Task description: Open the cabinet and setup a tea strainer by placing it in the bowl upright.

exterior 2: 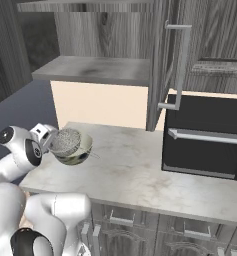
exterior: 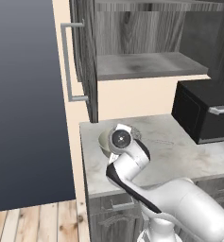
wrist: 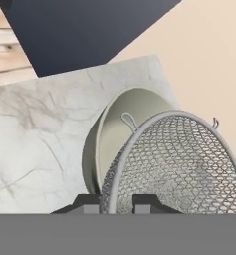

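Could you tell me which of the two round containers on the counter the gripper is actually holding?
The wire-mesh tea strainer: the gripper pinches its rim. The glossy beige bowl behind it is solid-walled and ungripped.

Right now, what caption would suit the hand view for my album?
Jaws shut on the tea strainer rim, holding it over the bowl on the marble counter.

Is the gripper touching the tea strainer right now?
Touching. In the hand view the gripper has its fingertips closed on either side of the tea strainer rim.
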